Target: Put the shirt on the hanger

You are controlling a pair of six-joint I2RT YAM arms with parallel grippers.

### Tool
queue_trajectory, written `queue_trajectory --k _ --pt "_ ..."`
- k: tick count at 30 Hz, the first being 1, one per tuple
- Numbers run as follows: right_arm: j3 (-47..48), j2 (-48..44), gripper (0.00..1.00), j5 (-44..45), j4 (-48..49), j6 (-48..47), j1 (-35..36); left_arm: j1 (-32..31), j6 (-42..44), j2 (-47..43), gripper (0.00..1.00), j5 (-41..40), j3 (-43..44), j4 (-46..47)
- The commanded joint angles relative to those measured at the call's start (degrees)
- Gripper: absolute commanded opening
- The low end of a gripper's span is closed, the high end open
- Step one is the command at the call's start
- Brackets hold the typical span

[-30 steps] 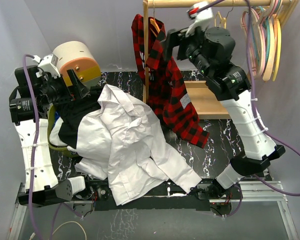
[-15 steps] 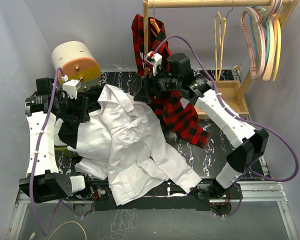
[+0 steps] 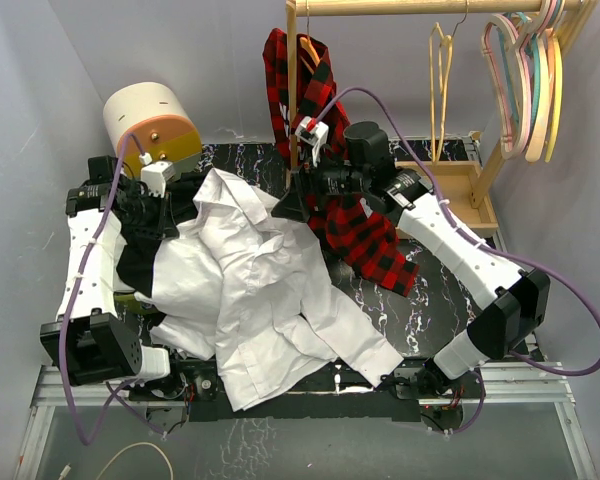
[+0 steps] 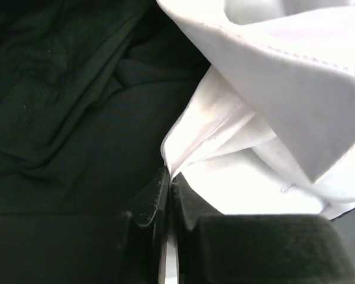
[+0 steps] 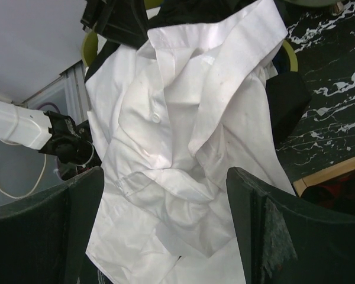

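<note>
Both my arms have closed in on the shirt (image 3: 260, 290), heaped over the near-left of the table (image 3: 450, 270).

It sprawls over the black garment (image 4: 65, 118), the plaid shirt (image 3: 365, 225) just right of it. The hanger (image 3: 440, 70) hangs far right on the rail (image 3: 400, 6), well apart from both grippers. My right gripper (image 5: 164, 171), spread wide and empty, has dropped over the collar. My left gripper (image 4: 168, 177) has come down, pinched tight on a fold at the shirt's left edge.
</note>
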Motion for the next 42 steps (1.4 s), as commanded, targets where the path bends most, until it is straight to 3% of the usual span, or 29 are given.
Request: queue_trajectory --k 1,10,16,17,19,20,21,24,29,31,35,39,42 --pt "-2.1 -0.5 0.88 -2.7 6.1 -1.6 -0.1 0.1 3.4 -3.6 0.00 -2.8 1.2 -1.8" --pt "-2.2 3.5 0.87 -5.3 9.6 -0.7 -0.1 0.1 21.2 -23.2 0.00 -26.9 -3.3 -3.2" --pt "-5.2 1.0 0.88 -5.1 15.8 1.2 0.1 0.1 24.8 -26.7 0.03 -40.1 -10.4 4.5" --pt "-5.0 0.3 0.88 -5.0 15.6 1.2 0.2 0.1 23.9 -25.7 0.17 -41.2 -10.4 5.1" --pt "-3.9 -1.2 0.88 -3.4 13.4 0.3 0.6 0.1 19.5 -22.5 0.61 -41.5 -7.1 3.4" --pt "-3.4 -2.1 0.88 -2.0 11.6 -0.6 0.8 0.1 16.9 -20.5 0.75 -40.3 -4.0 0.7" --pt "-2.9 -3.1 0.89 -0.3 10.3 -1.5 1.1 0.1 14.2 -18.7 0.86 -38.4 -0.3 -2.6" --pt "-3.0 -6.8 0.90 3.2 8.1 -3.6 1.5 0.1 9.0 -15.7 0.96 -32.0 12.6 -10.2" --pt "-4.8 -12.2 0.93 6.0 8.0 -4.4 1.6 0.1 -1.0 -10.8 0.97 -19.6 34.6 -17.1" --pt "-5.3 -13.4 0.95 6.6 8.4 -4.3 1.6 0.1 -6.0 -5.6 0.93 -12.0 39.1 -21.2" --pt "-5.6 -15.5 0.96 9.6 9.6 -4.5 1.5 0.1 -7.8 4.1 0.78 -1.7 39.8 -23.9" --pt "-6.2 -18.5 0.97 10.8 9.1 -4.7 1.6 0.1 -2.8 5.4 0.60 -3.4 36.8 -18.6" --pt "-9.4 -21.0 0.98 11.7 9.5 -4.5 1.5 0.2 1.8 3.4 0.57 -3.5 31.0 -13.6"
